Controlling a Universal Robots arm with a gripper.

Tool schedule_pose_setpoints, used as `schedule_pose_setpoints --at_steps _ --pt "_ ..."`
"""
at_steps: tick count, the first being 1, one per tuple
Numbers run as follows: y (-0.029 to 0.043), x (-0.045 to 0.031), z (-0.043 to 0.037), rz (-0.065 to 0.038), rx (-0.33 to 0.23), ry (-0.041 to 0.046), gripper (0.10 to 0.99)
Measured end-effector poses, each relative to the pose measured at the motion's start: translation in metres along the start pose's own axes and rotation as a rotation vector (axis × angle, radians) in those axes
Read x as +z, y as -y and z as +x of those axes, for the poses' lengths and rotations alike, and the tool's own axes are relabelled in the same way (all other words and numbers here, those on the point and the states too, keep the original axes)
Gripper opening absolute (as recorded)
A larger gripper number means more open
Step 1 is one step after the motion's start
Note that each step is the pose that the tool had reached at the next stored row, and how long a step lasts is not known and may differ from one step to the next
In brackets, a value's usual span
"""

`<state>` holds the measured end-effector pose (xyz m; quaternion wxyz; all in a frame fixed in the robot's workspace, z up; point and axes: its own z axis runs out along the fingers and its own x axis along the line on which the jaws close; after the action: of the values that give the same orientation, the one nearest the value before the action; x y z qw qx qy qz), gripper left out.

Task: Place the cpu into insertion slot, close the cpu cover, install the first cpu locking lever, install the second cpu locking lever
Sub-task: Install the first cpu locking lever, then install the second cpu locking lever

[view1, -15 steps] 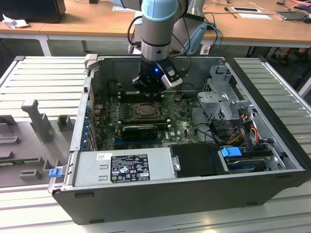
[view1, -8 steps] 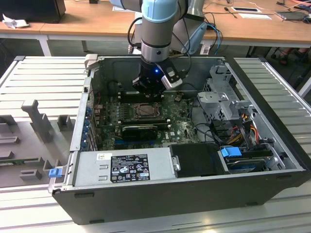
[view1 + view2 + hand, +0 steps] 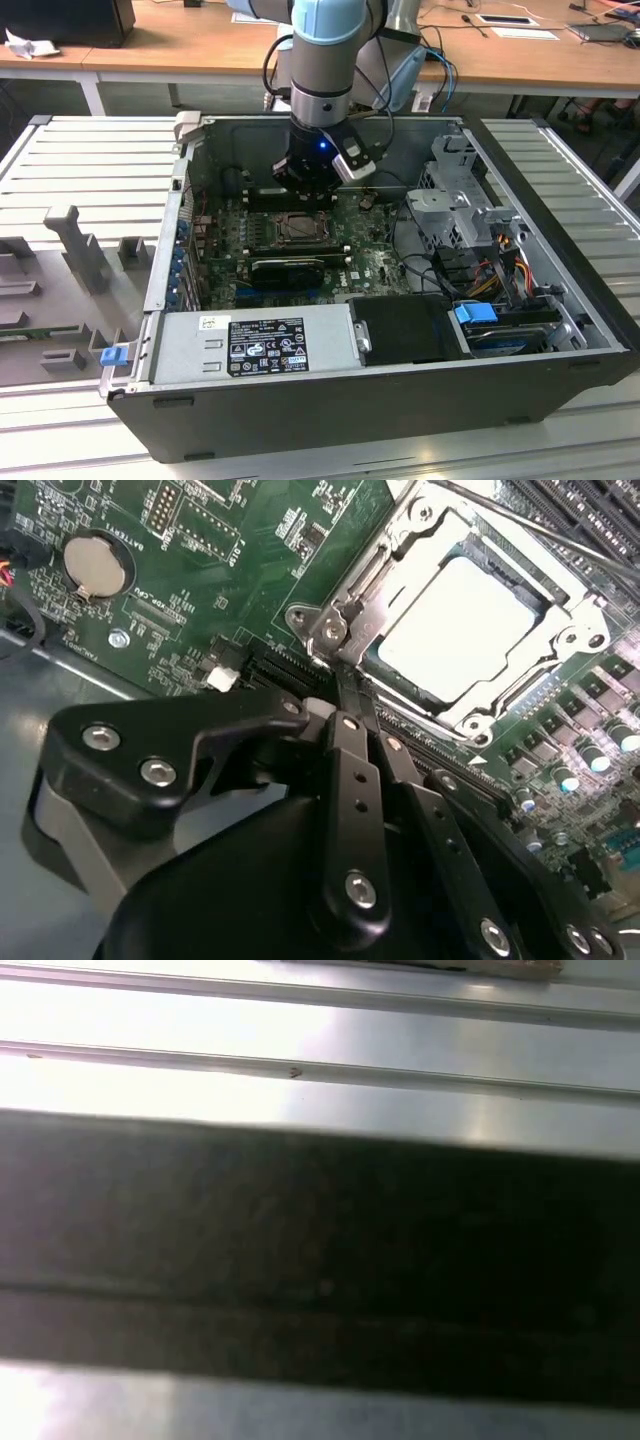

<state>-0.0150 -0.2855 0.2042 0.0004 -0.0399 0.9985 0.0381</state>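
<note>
So the cpu (image 3: 462, 630) sits in the insertion slot (image 3: 570, 640), cpu cover (image 3: 400, 540) down; my gripper (image 3: 345, 695), fingers together, is at the lever corner, levers seemingly unfinished.

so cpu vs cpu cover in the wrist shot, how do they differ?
The cpu is a plain pale square with a smooth face; the cpu cover is a shiny metal frame with a cut-out centre. The cpu sits inside, and the cover rings it, lying flat over its edges. Both are square and lie level in the socket.
</note>
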Motion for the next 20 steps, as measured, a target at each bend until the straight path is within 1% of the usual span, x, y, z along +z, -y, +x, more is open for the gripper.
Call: schedule_pose_setpoints --at_steps 3,4,9,13,20 --pt "-0.0005 -0.0074 0.0 0.0 0.0 -0.0001 0.106" --pt "-0.0006 -0.0088 0.0 0.0 0.0 -0.0002 0.106" --pt "0.0006 -0.009 0.0001 0.0 0.0 -0.0002 0.106" --pt "0.0042 -0.0092 0.0004 0.0 0.0 -0.0002 0.106" --pt "0.0072 -0.0095 0.0006 0.001 0.0 -0.0003 0.106"
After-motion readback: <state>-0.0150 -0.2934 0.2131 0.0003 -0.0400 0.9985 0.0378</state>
